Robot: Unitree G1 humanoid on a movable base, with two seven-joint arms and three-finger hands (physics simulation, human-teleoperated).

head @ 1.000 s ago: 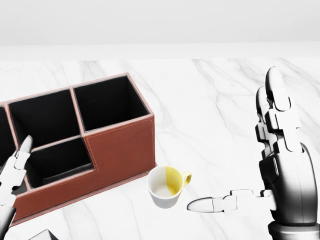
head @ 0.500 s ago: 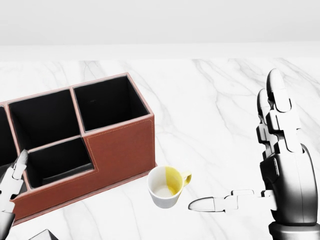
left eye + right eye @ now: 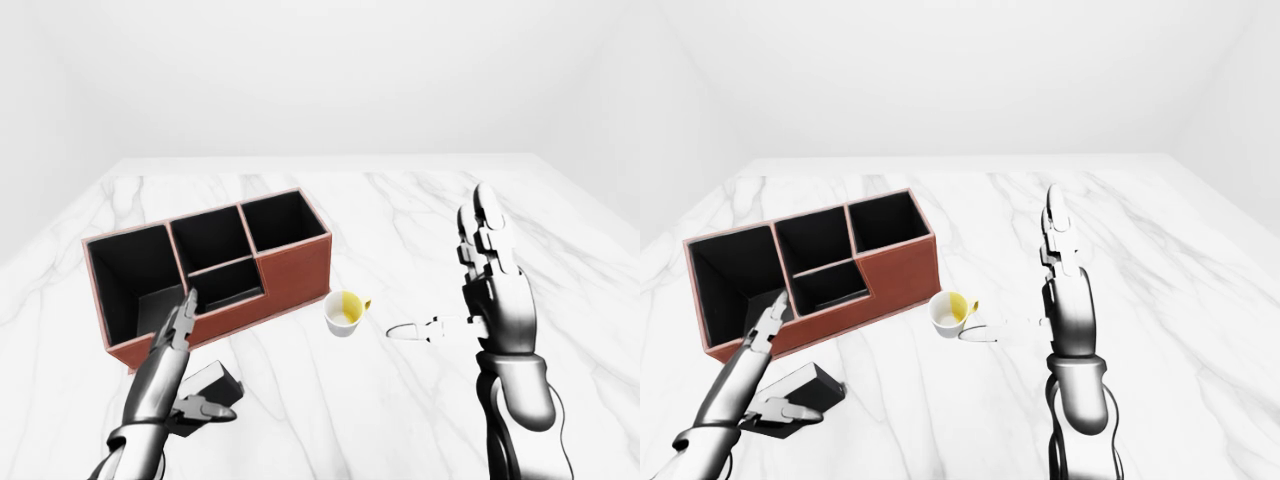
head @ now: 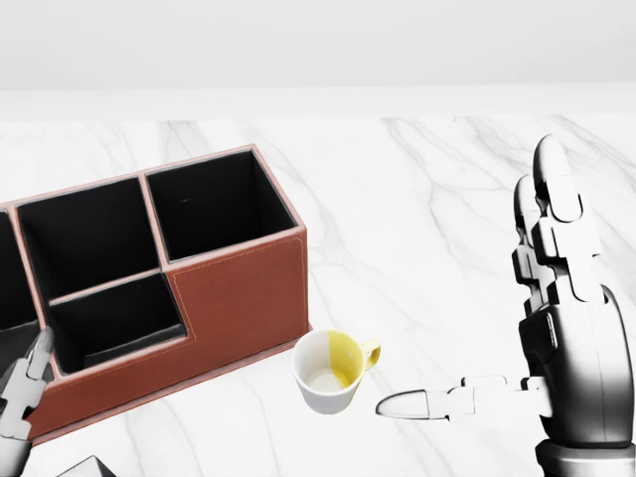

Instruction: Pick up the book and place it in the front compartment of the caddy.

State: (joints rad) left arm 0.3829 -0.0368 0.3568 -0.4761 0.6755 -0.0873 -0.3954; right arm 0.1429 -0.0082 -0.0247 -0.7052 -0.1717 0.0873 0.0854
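Book (image 3: pixel 800 390): dark, lying flat on the marble table (image 3: pixel 400 220), just below the caddy in the right-eye view.
Caddy (image 3: pixel 210 270): red-brown, 4 black compartments.
Left hand (image 3: pixel 180 375): over the book, fingers spread, not gripping.
Right hand (image 3: pixel 490 290): raised, fingers splayed, holding nothing.
Mug (image 4: pixel 328 373): white, yellow inside.
Writing: none readable.

No readable text, label, brand, number or sign anywhere in these views. Plain red-brown walls on the caddy (image 3: pixel 290 268), blank white and yellow on the mug (image 4: pixel 328 373), an unmarked dark cover on the book (image 3: pixel 800 393), bare marble veining on the desk (image 3: pixel 400 220).
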